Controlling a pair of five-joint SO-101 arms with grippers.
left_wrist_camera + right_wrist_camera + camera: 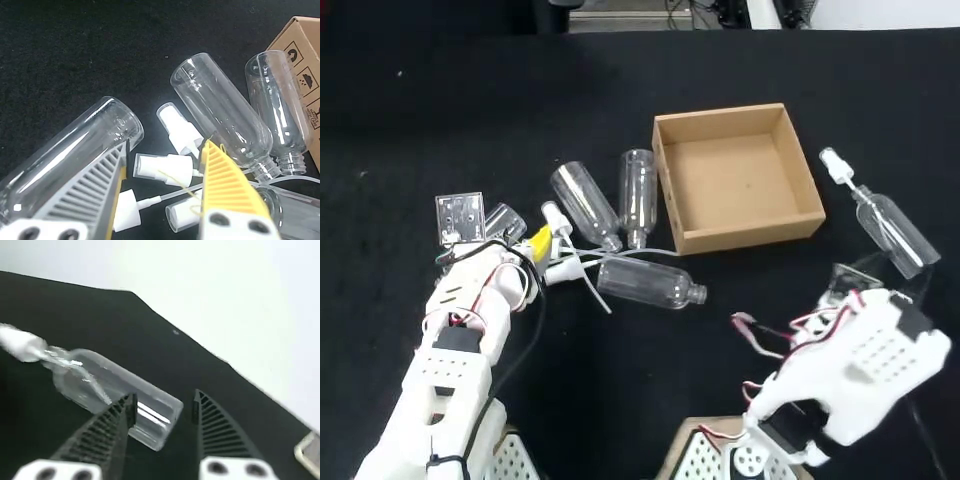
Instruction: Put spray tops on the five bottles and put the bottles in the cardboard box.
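The cardboard box (750,232) sits right of the tabletop's (440,100) middle, toward the far edge. Just beside its left wall lie the inner bottle (638,195) and, left of that, the outer bottle (585,205), both necks toward the near edge. Before them the crosswise bottle (650,283) lies with its neck toward the right edge. Left of it is a heap of spray tops (560,255), between the left arm's jaws. The leftmost bottle (505,220) lies just beside those jaws. Right of the box lies the capped bottle (890,228), top toward the far edge, with the right arm's jaws near its base.
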